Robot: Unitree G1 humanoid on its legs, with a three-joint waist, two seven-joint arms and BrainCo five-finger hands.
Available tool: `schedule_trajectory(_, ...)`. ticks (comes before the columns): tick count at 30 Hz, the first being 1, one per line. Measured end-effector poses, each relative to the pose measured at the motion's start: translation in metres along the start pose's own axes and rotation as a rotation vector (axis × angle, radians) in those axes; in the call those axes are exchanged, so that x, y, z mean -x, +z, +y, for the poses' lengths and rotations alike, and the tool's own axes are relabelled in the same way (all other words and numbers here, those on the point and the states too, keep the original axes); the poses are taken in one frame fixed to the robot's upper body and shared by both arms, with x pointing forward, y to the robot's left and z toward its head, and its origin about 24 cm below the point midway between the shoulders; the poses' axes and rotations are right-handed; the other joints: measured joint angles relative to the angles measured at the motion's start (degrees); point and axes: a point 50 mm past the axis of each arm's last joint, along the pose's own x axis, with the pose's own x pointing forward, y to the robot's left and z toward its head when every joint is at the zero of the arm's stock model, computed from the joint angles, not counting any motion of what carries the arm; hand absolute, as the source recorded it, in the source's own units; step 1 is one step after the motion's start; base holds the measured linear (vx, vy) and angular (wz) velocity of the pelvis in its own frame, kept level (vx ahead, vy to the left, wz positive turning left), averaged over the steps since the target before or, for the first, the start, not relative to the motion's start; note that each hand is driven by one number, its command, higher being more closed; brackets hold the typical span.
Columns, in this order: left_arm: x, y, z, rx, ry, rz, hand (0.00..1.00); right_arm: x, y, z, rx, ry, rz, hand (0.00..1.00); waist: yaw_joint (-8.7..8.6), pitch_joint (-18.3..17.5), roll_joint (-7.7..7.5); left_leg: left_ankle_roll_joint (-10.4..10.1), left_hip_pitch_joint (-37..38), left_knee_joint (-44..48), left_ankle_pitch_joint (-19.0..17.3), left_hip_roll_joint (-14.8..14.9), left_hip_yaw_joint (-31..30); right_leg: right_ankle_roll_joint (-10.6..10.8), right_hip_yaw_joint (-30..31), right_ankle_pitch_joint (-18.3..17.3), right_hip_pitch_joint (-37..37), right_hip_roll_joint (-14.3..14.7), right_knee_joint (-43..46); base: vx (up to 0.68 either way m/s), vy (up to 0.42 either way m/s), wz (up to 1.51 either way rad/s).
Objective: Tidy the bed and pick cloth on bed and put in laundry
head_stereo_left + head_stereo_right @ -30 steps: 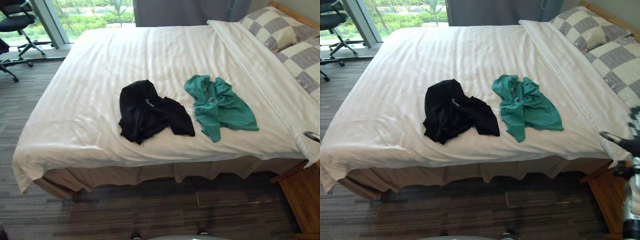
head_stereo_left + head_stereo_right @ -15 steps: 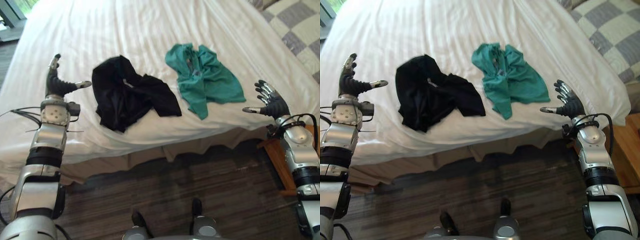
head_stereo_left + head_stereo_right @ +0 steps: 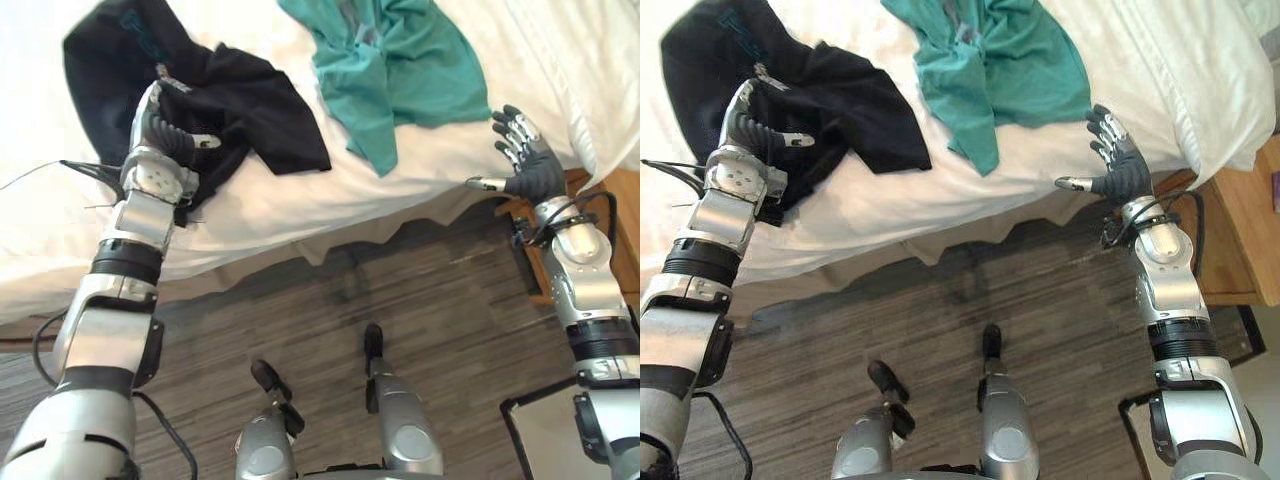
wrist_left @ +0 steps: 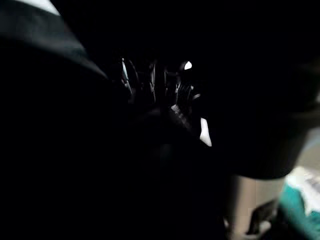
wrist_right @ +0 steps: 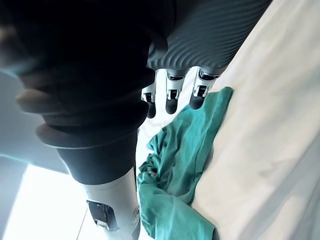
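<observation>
While both arms are up at the near edge of the bed (image 3: 300, 215), two pieces of clothing lie crumpled on its white sheet. There is one black top (image 3: 235, 100) at about 11 o'clock in the head view and one green top (image 3: 400, 60) at about 1 o'clock. They lie just beside each other, with a strip of sheet between them.

There are two hands. The left hand (image 3: 160, 130) is at about 10 o'clock, over the near edge of the black top. Its fingers are straight and point up the bed, and its thumb sticks out sideways. It grips nothing, and the pictures do not show whether it touches the cloth. Its wrist view is nearly all dark.

The right hand (image 3: 535, 170) is at about 2 o'clock, just off the bed's corner. It is spread wide, palm toward the green top, and it is empty and clear of the cloth. One wooden bedside table (image 3: 1235, 240) stands beside it at 3 o'clock.
</observation>
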Motion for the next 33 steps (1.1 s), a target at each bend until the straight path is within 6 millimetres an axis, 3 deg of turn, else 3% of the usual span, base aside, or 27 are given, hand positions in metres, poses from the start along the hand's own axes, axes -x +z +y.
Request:
schedule_trajectory(1,0.000,-0.002,-0.001,-0.028,0.000,0.015,1.00,-0.001,0.006,0.002,0.001,0.009,-0.025,0.00,-0.22,0.2,0.01,0.0,-0.4,0.1,0.0,0.1,0.2,0.0,0.1,0.0,-0.4,0.0,0.0,0.03,-0.031,-0.08)
schedule_trajectory(9,-0.001,-0.002,0.013,-0.377,-0.066,0.012,1.00,-0.004,0.031,0.014,0.045,0.062,-0.123,0.00,-0.18,1.2,0.27,0.0,-1.4,0.7,0.0,0.4,1.9,0.0,0.5,0.0,-2.0,0.1,0.6,0.00,-0.007,-0.04)
schedule_trajectory(14,0.005,-0.014,0.006,-0.382,-0.108,-0.026,1.00,-0.004,0.052,0.021,0.172,0.042,-0.215,0.00,-0.24,1.1,0.87,0.0,-1.1,0.7,0.0,0.3,1.5,0.1,-0.2,0.0,-1.7,-0.2,0.9,-0.02,0.001,0.03)
schedule_trajectory(17,0.021,-0.036,-0.008,-0.222,-0.178,-0.080,1.00,-0.006,0.060,0.023,0.314,0.014,-0.243,0.00,-0.09,0.7,1.99,0.0,-1.2,0.9,0.0,0.2,-0.2,0.4,-1.4,-0.5,-0.9,-0.5,1.8,-0.03,0.004,0.18)
schedule_trajectory(20,0.059,-0.065,-0.039,0.125,-0.301,-0.141,1.00,-0.013,0.054,0.019,0.408,-0.009,-0.186,0.00,0.48,0.7,3.94,0.1,-1.7,2.8,0.0,0.1,-4.7,0.5,-3.9,-2.5,0.8,-0.9,3.8,0.00,-0.017,0.52)
schedule_trajectory(22,0.101,-0.087,-0.080,0.464,-0.448,-0.132,1.00,-0.019,0.039,-0.007,0.482,-0.079,-0.061,0.00,3.45,0.8,6.40,0.2,-3.1,4.6,-0.1,0.6,-8.8,0.2,-6.8,-3.8,1.8,-1.2,4.8,0.04,-0.041,0.71)
schedule_trajectory(23,0.114,-0.098,-0.092,0.523,-0.494,-0.089,1.00,-0.022,0.038,-0.015,0.507,-0.098,-0.035,0.00,4.14,0.9,7.10,0.2,-3.6,4.8,-0.1,0.7,-9.7,0.1,-7.5,-3.8,1.8,-1.2,4.9,0.01,-0.023,0.68)
schedule_trajectory(24,0.144,-0.121,-0.119,0.636,-0.585,0.024,1.00,-0.026,0.035,-0.028,0.551,-0.133,0.008,0.00,5.12,1.4,8.18,0.2,-4.6,4.8,-0.1,0.8,-11.3,-0.1,-8.7,-4.2,1.7,-1.2,5.2,-0.02,-0.003,0.46)
schedule_trajectory(25,0.160,-0.136,-0.131,0.683,-0.616,0.101,1.00,-0.026,0.034,-0.033,0.567,-0.149,0.027,0.00,5.53,1.6,8.62,0.2,-5.1,4.8,-0.1,0.9,-12.0,-0.1,-9.4,-4.5,1.6,-1.3,5.6,-0.02,-0.001,0.59)
schedule_trajectory(27,0.224,-0.174,-0.159,0.824,-0.729,0.341,1.00,-0.022,0.019,-0.052,0.649,-0.198,0.129,0.00,7.01,2.4,9.05,0.7,-6.6,5.1,0.5,0.6,-15.1,-0.2,-12.1,-6.5,1.2,-2.2,8.5,-0.01,0.001,0.65)
schedule_trajectory(29,0.250,-0.185,-0.163,0.939,-0.753,0.416,1.00,-0.018,0.015,-0.067,0.702,-0.234,0.186,0.00,8.54,2.7,9.50,1.0,-7.4,5.1,1.1,0.1,-16.7,-0.4,-13.3,-8.3,0.3,-3.4,11.6,0.00,-0.011,0.55)
schedule_trajectory(31,0.254,-0.181,-0.159,1.029,-0.747,0.401,1.00,-0.023,0.023,-0.077,0.743,-0.268,0.184,0.00,9.44,3.0,10.27,1.3,-7.8,4.4,2.0,-0.8,-17.6,-0.5,-14.1,-9.4,-0.6,-4.5,14.0,-0.02,-0.001,0.40)
schedule_trajectory(33,0.253,-0.166,-0.155,1.127,-0.756,0.339,1.00,-0.032,0.039,-0.090,0.784,-0.318,0.165,0.00,9.77,3.5,11.31,1.7,-8.6,3.6,3.0,-1.8,-18.4,-0.3,-14.5,-10.4,-2.2,-6.0,16.6,-0.03,0.008,0.26)
